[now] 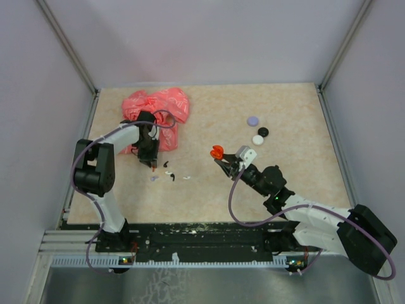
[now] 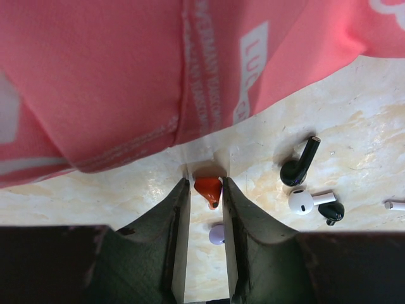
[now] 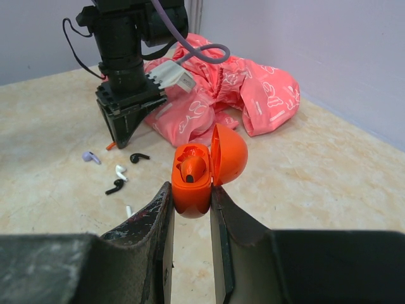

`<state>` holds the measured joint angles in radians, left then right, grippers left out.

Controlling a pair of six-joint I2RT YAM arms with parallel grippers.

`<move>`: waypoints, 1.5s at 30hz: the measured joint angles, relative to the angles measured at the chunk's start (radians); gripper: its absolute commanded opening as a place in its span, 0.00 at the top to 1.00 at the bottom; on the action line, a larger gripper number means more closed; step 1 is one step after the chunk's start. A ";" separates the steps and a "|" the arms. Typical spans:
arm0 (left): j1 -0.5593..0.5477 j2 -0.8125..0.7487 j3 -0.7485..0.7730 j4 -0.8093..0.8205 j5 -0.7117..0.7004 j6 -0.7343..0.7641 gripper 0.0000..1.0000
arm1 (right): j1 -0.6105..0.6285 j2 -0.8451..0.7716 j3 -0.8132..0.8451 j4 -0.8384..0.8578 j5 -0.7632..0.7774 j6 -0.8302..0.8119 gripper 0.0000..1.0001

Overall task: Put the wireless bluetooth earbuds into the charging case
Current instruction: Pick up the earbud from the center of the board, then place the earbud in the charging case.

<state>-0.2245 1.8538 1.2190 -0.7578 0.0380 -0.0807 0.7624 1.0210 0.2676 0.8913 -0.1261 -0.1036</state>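
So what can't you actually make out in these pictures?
Left wrist view: whether the left gripper pinches the red earbud; its jaws flank it, contact unclear.
Same view: pale purple earbud partly hidden by the fingers; a white earbud cut off by the right edge.
Right wrist view: charging case, lower part hidden by the right gripper; second socket unclear.
Top view: loose earbuds too small to tell apart.

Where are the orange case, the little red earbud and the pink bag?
orange charging case [image 3: 192,196]: right wrist view, its lower body.
red earbud [image 2: 207,187]: left wrist view, its bulb.
pink bag [image 1: 168,101]: top view, its upper middle.
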 measured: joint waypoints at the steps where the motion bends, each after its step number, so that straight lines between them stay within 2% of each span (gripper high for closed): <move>1: -0.002 0.003 0.003 -0.003 0.000 0.001 0.71 | 0.000 0.000 0.000 0.000 0.000 0.000 1.00; 12: -0.011 -0.001 0.004 -0.010 -0.006 0.002 0.87 | -0.002 0.000 0.000 -0.002 -0.004 0.000 1.00; 20: -0.045 -0.106 -0.052 0.028 0.028 -0.045 0.97 | -0.002 0.000 0.002 -0.010 -0.010 -0.004 1.00; 29: -0.135 -0.315 -0.084 0.138 0.042 -0.130 0.99 | 0.011 0.011 0.018 -0.011 -0.026 -0.019 1.00; 37: -0.287 -0.516 -0.163 0.341 0.077 -0.232 0.99 | 0.026 0.053 0.030 0.043 -0.018 -0.035 1.00; 45: -0.399 -0.626 -0.211 0.508 0.069 -0.310 0.99 | 0.028 0.089 0.030 0.132 -0.001 -0.043 1.00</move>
<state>-0.6239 1.2274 1.0080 -0.2497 0.1074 -0.3908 0.7902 1.1099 0.2974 1.0233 -0.1268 -0.1471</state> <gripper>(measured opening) 0.218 0.235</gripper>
